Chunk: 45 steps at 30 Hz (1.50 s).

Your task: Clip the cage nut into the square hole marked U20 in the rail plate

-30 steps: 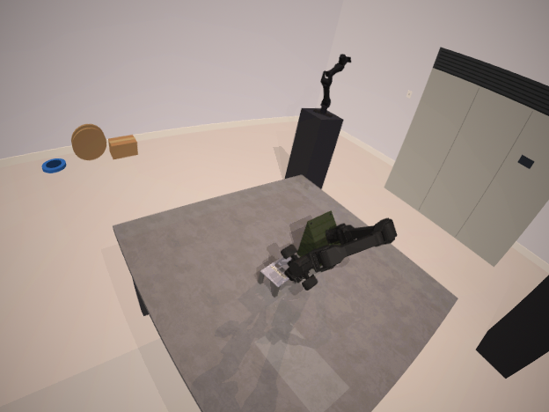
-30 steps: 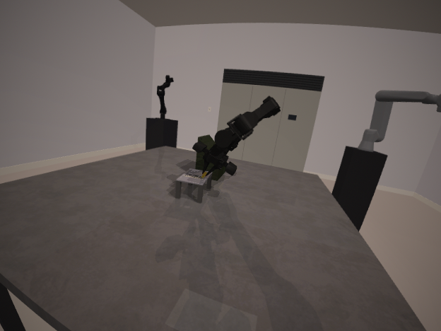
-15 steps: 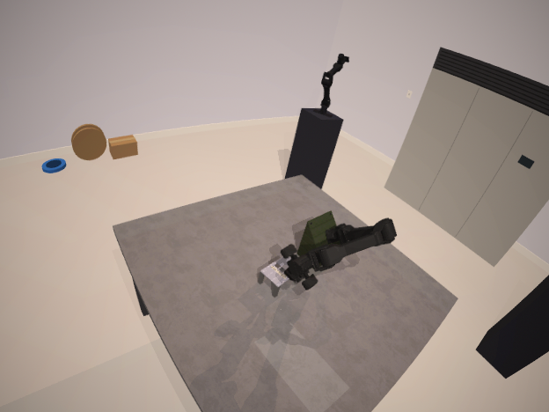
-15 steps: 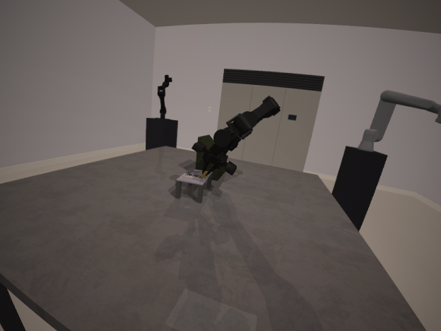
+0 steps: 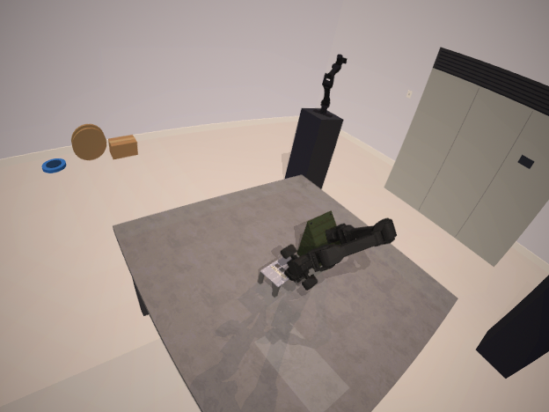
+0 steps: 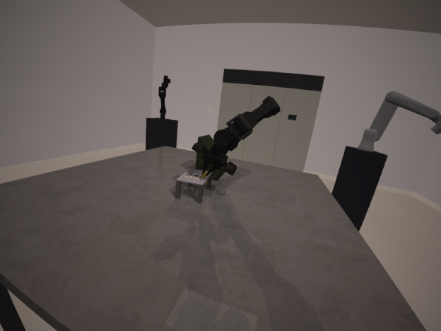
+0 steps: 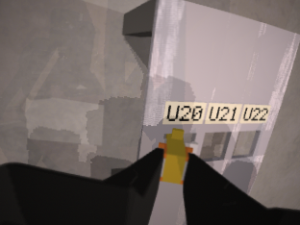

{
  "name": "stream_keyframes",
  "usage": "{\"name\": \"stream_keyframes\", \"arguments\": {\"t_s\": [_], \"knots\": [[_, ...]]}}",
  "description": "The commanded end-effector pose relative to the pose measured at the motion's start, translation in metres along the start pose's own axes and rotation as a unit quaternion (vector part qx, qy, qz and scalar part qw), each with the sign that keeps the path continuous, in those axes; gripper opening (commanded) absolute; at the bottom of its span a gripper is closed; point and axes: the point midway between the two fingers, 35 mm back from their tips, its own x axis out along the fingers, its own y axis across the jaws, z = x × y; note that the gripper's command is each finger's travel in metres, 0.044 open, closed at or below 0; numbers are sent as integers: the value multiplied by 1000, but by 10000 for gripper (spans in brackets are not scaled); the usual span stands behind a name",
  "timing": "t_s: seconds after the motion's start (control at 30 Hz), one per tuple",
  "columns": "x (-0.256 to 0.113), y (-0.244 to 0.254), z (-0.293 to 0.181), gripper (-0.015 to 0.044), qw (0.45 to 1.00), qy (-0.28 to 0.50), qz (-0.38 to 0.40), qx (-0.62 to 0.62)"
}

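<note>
Gripper [image 5: 288,275] [image 6: 204,175] [image 7: 173,158], one: pinching yellow cage nut [image 6: 203,175] [image 7: 174,165] at the near side of left-hand hole U20 [image 7: 187,137], presumably compressing its wings for hooking.
</note>
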Motion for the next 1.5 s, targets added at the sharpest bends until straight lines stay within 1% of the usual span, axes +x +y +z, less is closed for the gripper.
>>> {"name": "stream_keyframes", "arguments": {"t_s": [0.0, 1.47], "knots": [[1, 0, 0, 36, 1000, 0, 3, -1], [1, -4, 0, 36, 999, 0, 54, -2]]}}
